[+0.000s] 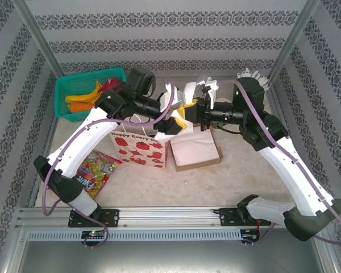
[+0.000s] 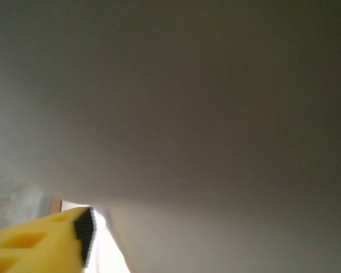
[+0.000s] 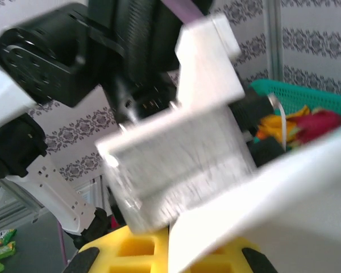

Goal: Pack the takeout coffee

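The takeout coffee is partly hidden behind my right gripper. Over the middle of the table my two grippers meet at a crumpled white paper sheet (image 1: 188,94). My right gripper (image 1: 185,109) is shut on this paper: in the right wrist view the white sheet (image 3: 284,199) runs up from between the yellow fingers of that gripper (image 3: 170,261). My left gripper (image 1: 172,125) sits just below and left of it. In the left wrist view one yellow finger (image 2: 40,242) with a black pad lies against white paper (image 2: 108,250), and a blank grey surface hides the other finger.
A white gift bag with red strawberries (image 1: 139,149) stands under the left arm. To its right lies an open cardboard box (image 1: 196,152) lined in white. A green basket (image 1: 61,94) of toys sits at the back left. A candy packet (image 1: 96,169) lies front left.
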You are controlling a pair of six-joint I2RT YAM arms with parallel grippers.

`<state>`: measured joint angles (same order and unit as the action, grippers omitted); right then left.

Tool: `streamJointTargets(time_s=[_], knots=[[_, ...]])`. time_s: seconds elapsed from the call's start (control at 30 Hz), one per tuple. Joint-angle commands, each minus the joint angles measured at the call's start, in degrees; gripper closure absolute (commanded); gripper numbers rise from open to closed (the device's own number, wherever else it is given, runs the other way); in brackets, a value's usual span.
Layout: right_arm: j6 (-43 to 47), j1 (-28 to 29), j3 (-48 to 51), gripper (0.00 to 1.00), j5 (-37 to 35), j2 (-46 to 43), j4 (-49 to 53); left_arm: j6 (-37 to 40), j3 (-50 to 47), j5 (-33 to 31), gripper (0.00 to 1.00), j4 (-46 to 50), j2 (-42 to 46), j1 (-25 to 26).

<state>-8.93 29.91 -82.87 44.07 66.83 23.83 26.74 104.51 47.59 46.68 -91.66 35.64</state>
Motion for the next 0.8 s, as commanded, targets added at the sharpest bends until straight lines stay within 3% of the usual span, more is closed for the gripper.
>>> streamJointTargets(time_s=[0.0,0.07,0.13,0.17,0.27,0.3,0.4,0.63,0.77], knots=[[3.77,0.35,-2.85,0.99,1.49,0.08,-2.03,1.20,0.60,-1.44,0.61,-1.69,2.67,0.62],[5.02,-0.21,-3.23,0.93,0.93,-0.44,-1.02,2.11,0.30,-2.15,0.77,-0.94,3.28,0.57],[6.38,-1.72,-3.89,0.77,0.78,-1.10,0.91,2.36,-0.15,-3.30,0.95,-0.52,3.76,0.55],[7.15,-2.58,-3.96,0.66,0.67,-1.39,1.81,2.35,-0.31,-3.62,1.00,-0.32,3.98,0.49],[9.32,-7.40,-2.83,0.33,0.00,-2.64,3.93,2.94,-0.27,-2.96,1.00,0.73,4.58,0.40],[10.27,-9.23,-2.21,0.05,1.50,-2.75,4.57,3.41,-0.27,-2.38,1.00,1.27,4.89,0.38],[13.84,-11.71,-1.34,0.02,8.19,-2.31,6.09,5.48,0.02,0.02,1.00,2.95,5.68,0.06],[23.14,-10.68,-7.44,0.02,18.76,3.09,12.48,12.22,4.60,4.05,1.00,11.43,4.78,-0.55],[31.56,-7.80,-12.63,0.02,18.69,6.94,18.91,14.52,6.64,3.03,1.00,14.07,4.46,-1.00]])
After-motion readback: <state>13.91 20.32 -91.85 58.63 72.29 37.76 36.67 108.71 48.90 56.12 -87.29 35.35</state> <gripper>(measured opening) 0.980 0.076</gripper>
